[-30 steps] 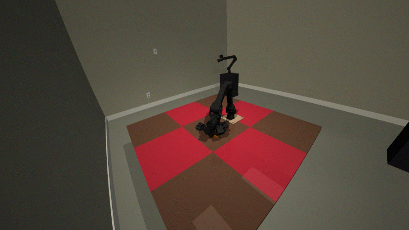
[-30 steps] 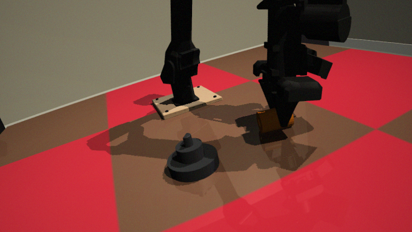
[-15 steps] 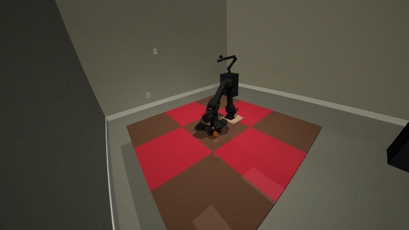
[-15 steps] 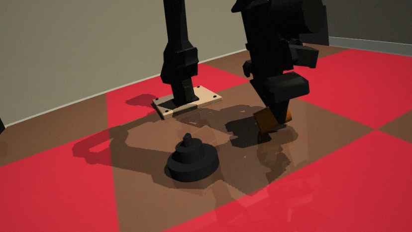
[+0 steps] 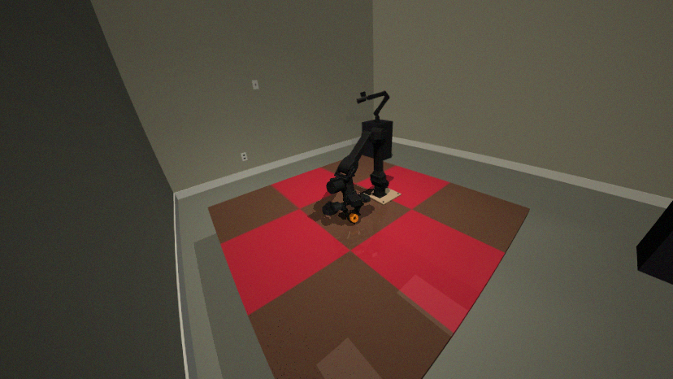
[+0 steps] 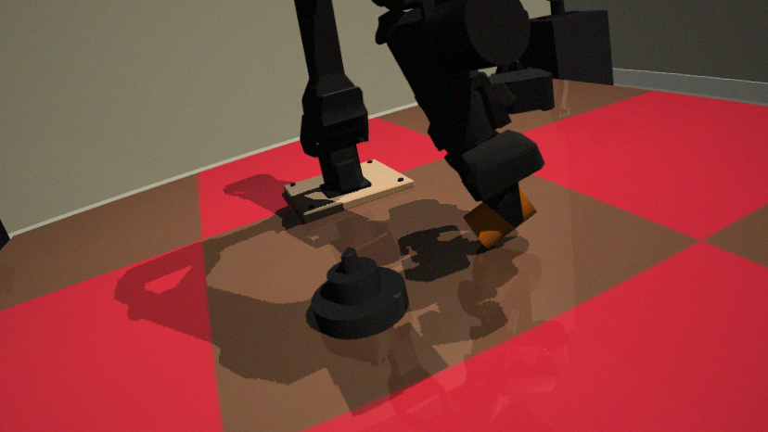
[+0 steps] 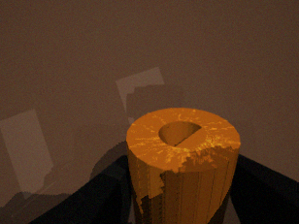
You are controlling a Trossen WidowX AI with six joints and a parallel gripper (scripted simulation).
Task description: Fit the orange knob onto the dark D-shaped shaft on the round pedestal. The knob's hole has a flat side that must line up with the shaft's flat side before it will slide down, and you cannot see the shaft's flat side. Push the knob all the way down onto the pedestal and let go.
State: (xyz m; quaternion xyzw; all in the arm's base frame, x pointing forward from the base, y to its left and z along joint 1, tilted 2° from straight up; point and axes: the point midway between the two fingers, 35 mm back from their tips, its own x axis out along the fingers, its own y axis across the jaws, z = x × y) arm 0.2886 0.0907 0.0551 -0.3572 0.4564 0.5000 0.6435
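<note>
My gripper (image 6: 502, 206) is shut on the orange knob (image 6: 498, 220) and holds it tilted, just above the brown floor tile. In the wrist view the knob (image 7: 182, 169) sits between my two dark fingers, its end face toward the camera, and its D-shaped hole (image 7: 178, 131) is open to view. The dark round pedestal (image 6: 359, 303) with its short shaft (image 6: 350, 260) stands on the same brown tile, to the left of and nearer the camera than the knob, well apart from it. In the top view the knob (image 5: 353, 216) is a small orange spot under the arm.
The arm's base stands on a tan mounting plate (image 6: 349, 187) behind the pedestal. A black box with a camera arm stands in the room's corner. Another black box (image 5: 657, 249) is at the right edge. The floor is red and brown checkered tiles.
</note>
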